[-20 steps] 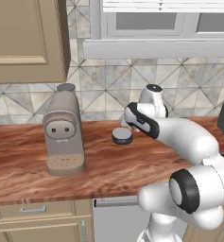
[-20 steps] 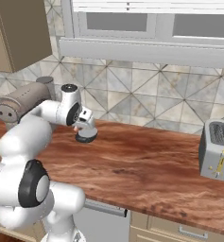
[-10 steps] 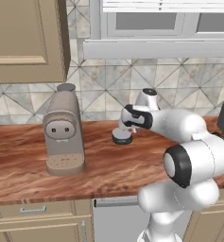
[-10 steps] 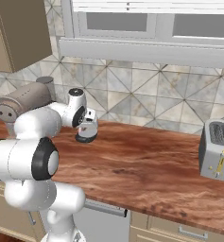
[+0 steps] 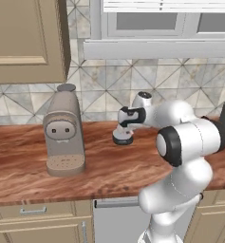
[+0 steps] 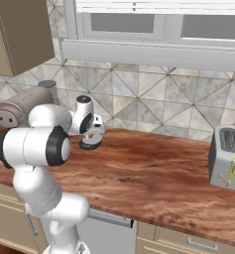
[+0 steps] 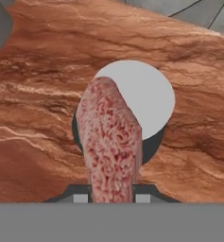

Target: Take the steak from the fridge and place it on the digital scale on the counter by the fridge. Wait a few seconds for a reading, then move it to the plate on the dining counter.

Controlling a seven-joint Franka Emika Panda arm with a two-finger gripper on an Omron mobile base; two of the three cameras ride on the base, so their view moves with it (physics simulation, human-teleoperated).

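One steak [image 7: 112, 146], pinkish-red with pale marbling, is gripped between the two fingertips [image 7: 80, 198] of the hand [image 7: 111, 198] and is seen in the hand view reaching out over the digital scale [image 7: 146, 97]. The slab covers the near left part of the scale's light grey round top, while the far right part of that top is left bare; whether the meat is touching the top or is held just above it cannot be told. The scale's dark grey rim is seen below the light top.

In the left base view the hand [image 5: 125, 124] is placed directly over the scale [image 5: 123, 138], which is set on the reddish-brown wood-grain counter [image 5: 104, 166] near the tiled back wall. In the right base view the hand [image 6: 92, 130] is likewise seen above the scale [image 6: 90, 143].

A beige coffee machine [image 5: 63, 131] is stood on the counter well apart from the scale, on the left in the left base view. A silver toaster [image 6: 227, 158] is placed far along the counter on the right in the right base view. Beige cabinet fronts [image 5: 38, 223] are seen under the counter.
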